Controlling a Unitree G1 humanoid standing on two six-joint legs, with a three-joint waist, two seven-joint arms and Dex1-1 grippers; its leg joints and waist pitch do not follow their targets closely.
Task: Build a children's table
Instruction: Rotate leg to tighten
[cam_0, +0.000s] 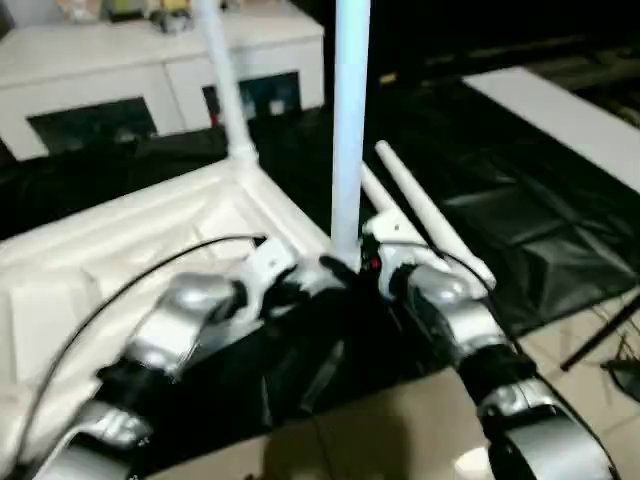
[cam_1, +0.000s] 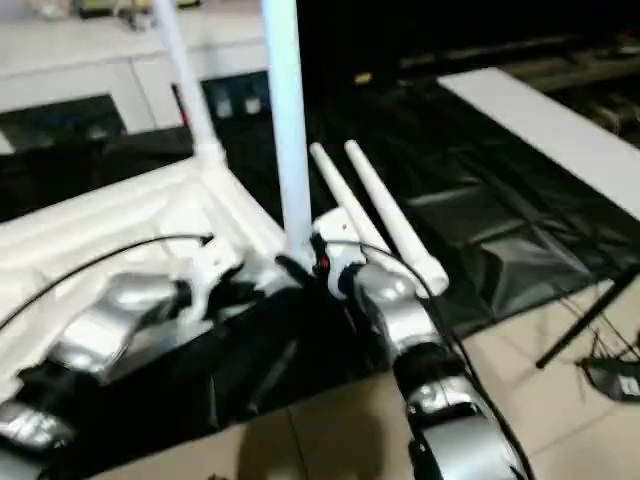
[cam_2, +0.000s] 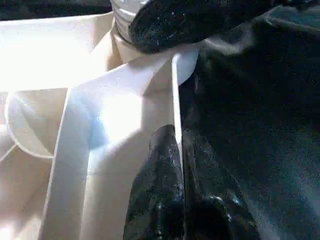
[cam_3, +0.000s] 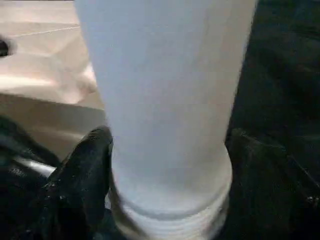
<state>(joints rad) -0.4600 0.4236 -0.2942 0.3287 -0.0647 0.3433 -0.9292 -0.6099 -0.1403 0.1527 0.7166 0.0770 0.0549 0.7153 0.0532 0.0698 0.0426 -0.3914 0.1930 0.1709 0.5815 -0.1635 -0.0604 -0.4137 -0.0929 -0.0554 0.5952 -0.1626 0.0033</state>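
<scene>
Floor (cam_0: 420, 420) of pale tiles, covered in part by a black sheet (cam_0: 520, 230). On the sheet are laid the inverted white tabletop (cam_0: 120, 250) and 2 loose legs (cam_1: 385, 215), side by side.

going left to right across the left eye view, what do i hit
tabletop upside down → left gripper at its corner → upright leg, right gripper at its base → two loose legs on black sheet → white panel

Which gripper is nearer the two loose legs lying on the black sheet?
The right gripper, closed around the upright leg, sits right beside the loose legs. The left gripper is on the far side, at the tabletop's edge.
</scene>
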